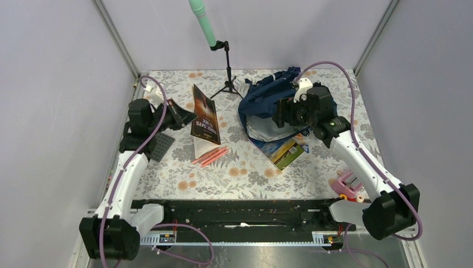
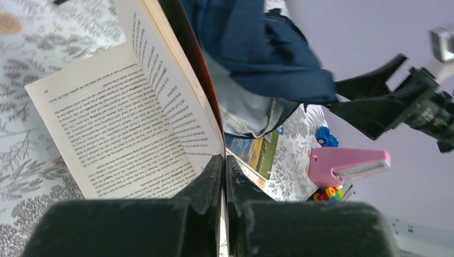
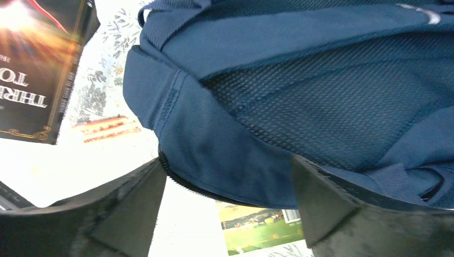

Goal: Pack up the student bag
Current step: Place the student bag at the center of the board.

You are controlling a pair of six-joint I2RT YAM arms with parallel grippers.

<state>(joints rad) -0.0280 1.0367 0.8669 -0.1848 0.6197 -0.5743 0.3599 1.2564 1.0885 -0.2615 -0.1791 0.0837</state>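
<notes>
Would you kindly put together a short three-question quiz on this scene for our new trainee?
1. True or false: the right fingers stand apart, with an edge of the student bag between them.
2. What lies beside the open book? A) red pens B) scissors C) a mug
3. Which arm's fingers are pressed together?
Key: 1 true; 2 A; 3 the left fingers.

The student bag [image 1: 259,97] lies slumped and crumpled just right of the black tripod [image 1: 227,84], its far end farther back than the tripod's feet. It is navy blue fabric, with a padded mesh panel on the outer side. Its mouth gapes open on the side nearer than the tripod, showing a pale grey lining inside.
</notes>
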